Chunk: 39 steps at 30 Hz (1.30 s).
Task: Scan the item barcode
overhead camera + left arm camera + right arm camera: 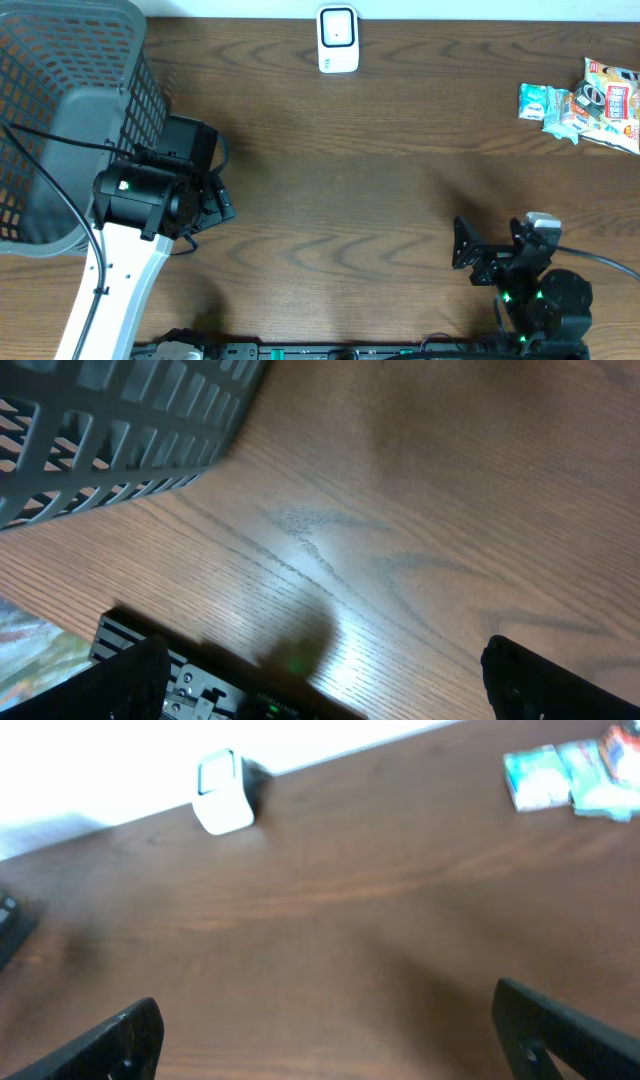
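Dark wood-grain table (pixel 350 190) fills your overhead view, with a pale wall strip along the far edge. At your far left sits a grey mesh basket (pixel 60 110), upright so that its open side faces up; you cannot see inside it well enough to say what it holds. Just beside it hovers the left gripper (pixel 215 195), jaws spread wide and holding nothing; its wrist view shows mostly bare wood and the basket's lattice.

Moving to the middle, a small white barcode scanner (pixel 338 39) stands upright at the far edge, its face turned toward the table. Nothing lies between it and either arm.

Further right, the right gripper (pixel 480 260) waits near the front edge, fingers also fully apart and empty. At the far right corner lie the snack packets (pixel 585 105), overlapping in a loose pile well apart from both arms; these are what you need to scan.

Watch for trouble in that pile: because the packets overlap, a pinch could lift two at once or drag a neighbour off the edge. Crinkly film may slip or fold over the barcode, so the scanner could miss it. You also cannot tell from here which face carries the code.
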{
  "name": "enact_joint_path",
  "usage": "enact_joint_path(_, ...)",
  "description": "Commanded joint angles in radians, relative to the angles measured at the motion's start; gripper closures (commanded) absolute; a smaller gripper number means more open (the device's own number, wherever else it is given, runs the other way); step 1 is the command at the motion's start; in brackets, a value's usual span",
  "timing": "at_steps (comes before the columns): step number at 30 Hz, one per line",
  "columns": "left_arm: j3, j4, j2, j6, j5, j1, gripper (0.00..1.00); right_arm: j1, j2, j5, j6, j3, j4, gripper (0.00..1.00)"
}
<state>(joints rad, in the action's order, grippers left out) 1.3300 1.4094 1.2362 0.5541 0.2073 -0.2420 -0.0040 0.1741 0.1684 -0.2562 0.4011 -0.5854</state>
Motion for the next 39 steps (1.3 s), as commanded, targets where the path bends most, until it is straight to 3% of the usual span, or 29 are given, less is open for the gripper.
enact_joint_path(1,0.0,0.003,-0.002,0.013,-0.005,0.005,0.02,0.013,-0.046,0.002,0.055,-0.045,0.05,0.01)
enact_joint_path(26,0.0,0.003,-0.002,0.013,-0.005,0.005,0.02,0.056,-0.169,-0.073,0.055,-0.331,0.529,0.01)
enact_joint_path(39,0.0,0.003,-0.002,0.013,-0.005,0.005,0.02,0.079,-0.169,-0.152,0.055,-0.346,0.553,0.01)
